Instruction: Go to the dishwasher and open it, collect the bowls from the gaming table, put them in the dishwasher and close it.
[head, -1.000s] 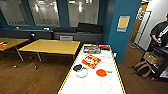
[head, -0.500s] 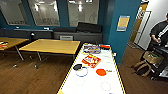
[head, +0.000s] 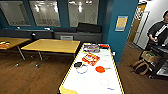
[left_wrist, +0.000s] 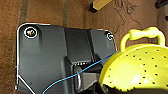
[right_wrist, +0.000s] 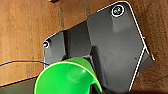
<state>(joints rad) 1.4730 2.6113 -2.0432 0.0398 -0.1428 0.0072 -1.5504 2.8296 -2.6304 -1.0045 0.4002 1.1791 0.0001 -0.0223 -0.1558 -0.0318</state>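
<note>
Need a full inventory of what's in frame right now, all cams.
gaming table: one, white top with yellow-green rim, centre foreground of head view
table tennis paddles: black and orange-red on the gaming table
perforated bowl with handle: one, yellow-green, close in left wrist view
green bowl: one, close in right wrist view
colourful packets: several, far half of the gaming table
wood tables: two, yellow, left
sofa: dark, back wall
person: one, dark top, far right
</note>
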